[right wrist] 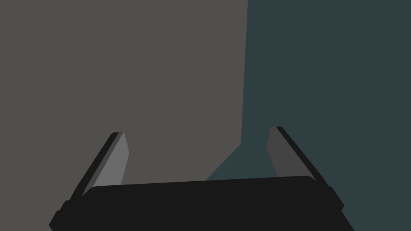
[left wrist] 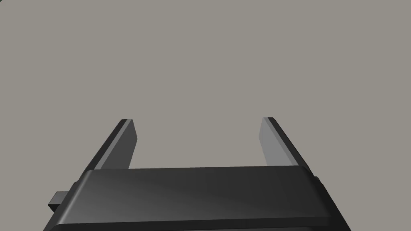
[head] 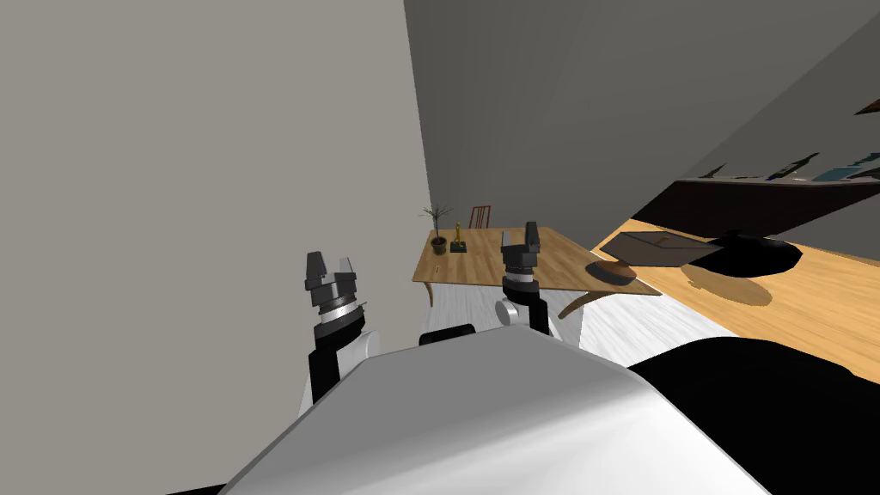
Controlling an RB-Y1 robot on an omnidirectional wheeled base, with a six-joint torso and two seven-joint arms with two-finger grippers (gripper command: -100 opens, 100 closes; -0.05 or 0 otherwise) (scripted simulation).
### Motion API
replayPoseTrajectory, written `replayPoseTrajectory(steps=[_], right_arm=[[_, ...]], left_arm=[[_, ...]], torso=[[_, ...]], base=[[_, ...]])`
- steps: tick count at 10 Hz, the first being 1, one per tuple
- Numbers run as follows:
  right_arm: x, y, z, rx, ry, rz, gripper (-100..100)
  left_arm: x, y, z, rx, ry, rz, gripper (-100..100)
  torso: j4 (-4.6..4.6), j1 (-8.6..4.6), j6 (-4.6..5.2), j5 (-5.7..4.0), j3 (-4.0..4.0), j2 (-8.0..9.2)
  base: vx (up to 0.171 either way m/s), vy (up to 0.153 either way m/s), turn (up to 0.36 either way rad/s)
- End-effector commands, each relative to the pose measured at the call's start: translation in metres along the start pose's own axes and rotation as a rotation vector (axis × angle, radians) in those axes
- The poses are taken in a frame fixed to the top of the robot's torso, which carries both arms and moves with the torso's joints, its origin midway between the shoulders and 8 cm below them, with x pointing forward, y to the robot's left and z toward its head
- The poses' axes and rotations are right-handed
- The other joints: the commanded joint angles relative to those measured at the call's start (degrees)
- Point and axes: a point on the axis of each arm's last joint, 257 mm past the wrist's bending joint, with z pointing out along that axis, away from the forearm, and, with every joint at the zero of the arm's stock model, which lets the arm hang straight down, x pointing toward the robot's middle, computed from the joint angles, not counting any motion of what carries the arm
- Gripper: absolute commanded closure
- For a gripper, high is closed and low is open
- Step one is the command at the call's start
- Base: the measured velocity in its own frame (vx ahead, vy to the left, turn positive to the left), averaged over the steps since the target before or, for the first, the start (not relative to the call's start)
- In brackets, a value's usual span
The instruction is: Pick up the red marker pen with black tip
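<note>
Marker pen is too small for you to place, possibly somewhere on the far bench [head: 473, 262]; your left jaws and right jaws both stand spread, pinching nothing, well short of that bench, whose far corner bears a potted plant [head: 437, 230]

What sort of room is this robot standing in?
Likely a living or dining room in a home: a wooden table carrying a small potted plant, with a red-brown chair behind it.
</note>
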Motion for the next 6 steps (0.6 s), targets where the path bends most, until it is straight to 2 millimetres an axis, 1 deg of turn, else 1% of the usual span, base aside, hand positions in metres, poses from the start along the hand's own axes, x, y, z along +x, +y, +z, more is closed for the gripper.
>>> replayPoseTrajectory(steps=[1, 4, 6], right_arm=[[0.005, -0.002, -0.002, 0.002, 0.043, -0.028, -100], [0.018, -0.010, -0.009, 0.012, 0.156, -0.121, -100], [0.027, -0.020, -0.019, 0.022, 0.244, -0.207, -100]], left_arm=[[0.000, 0.000, 0.000, 0.000, 0.000, 0.000, 0], [0.000, 0.000, 0.000, 0.000, 0.000, 0.000, 0], [0.000, 0.000, 0.000, 0.000, 0.000, 0.000, 0]], torso=[[0.00, 0.00, 0.00, 0.00, 0.00, 0.00], [0.03, -0.17, 0.00, -0.04, 0.08, 0.15], [0.04, -0.22, -0.01, -0.05, 0.11, 0.19]], base=[[-0.011, -0.009, 0.028], [-0.039, -0.036, 0.067], [-0.056, -0.054, 0.116]])
